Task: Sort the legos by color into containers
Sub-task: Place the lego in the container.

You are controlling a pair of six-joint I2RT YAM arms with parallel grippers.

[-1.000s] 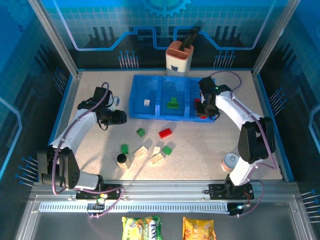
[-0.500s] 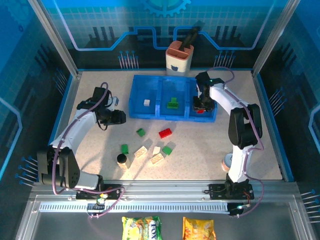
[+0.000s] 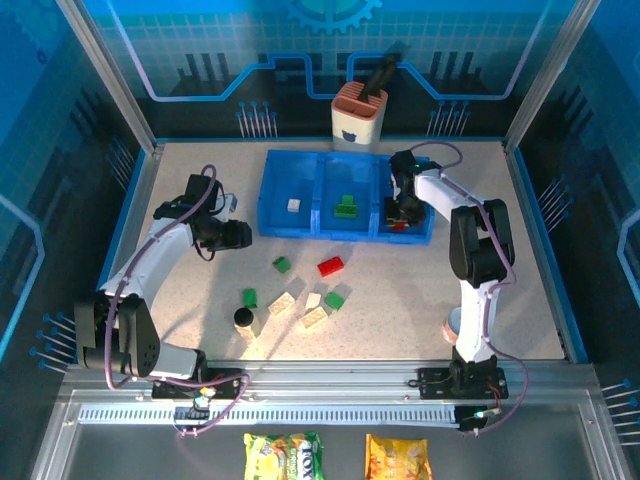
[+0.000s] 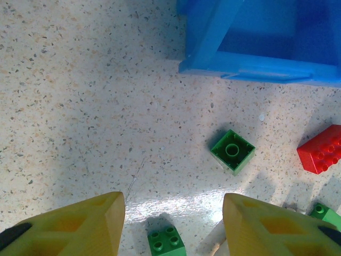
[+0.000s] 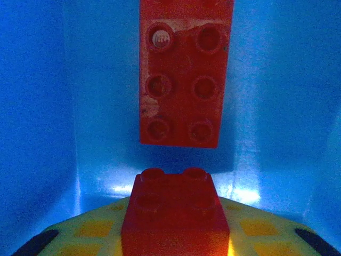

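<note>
**Count**
- Red legos: three.
  - The gripped red lego (image 5: 176,213) sits clamped between my right jaws, which are closed tight on it inside the right compartment of the tray (image 3: 300,228).
  - The lying red lego (image 5: 186,74) rests on that compartment's floor, just ahead of the right jaws and apart from the gripped one.
  - The loose red lego (image 3: 330,266) lies on the surface (image 3: 400,290), to the right of my left jaws.
- Green legos: four.
  - The binned green lego (image 3: 346,207) is in the middle compartment.
  - The near green lego (image 4: 165,242) shows between my two left fingers (image 4: 69,229).
  - The upturned green lego (image 4: 232,151) lies ahead of the left jaws and to their right.
  - The edge green lego (image 4: 326,213) lies far to their right.
- Cream legos: four.
  - The binned cream lego (image 3: 293,205) is in the left compartment.
  - The three loose cream legos (image 3: 281,304) cluster on the surface, well clear of both jaws.

**Orientation**
- The lying red lego is two studs wide and faces studs up. Its long axis runs straight away from my right jaws.
- The gripped red lego shows two studs along its far edge. I cannot tell its long axis.
- The loose red lego lies slanted, with its right end farther from my bases.

**Jaws**
- My left jaws stand moderately apart above the surface with nothing between them.
</note>
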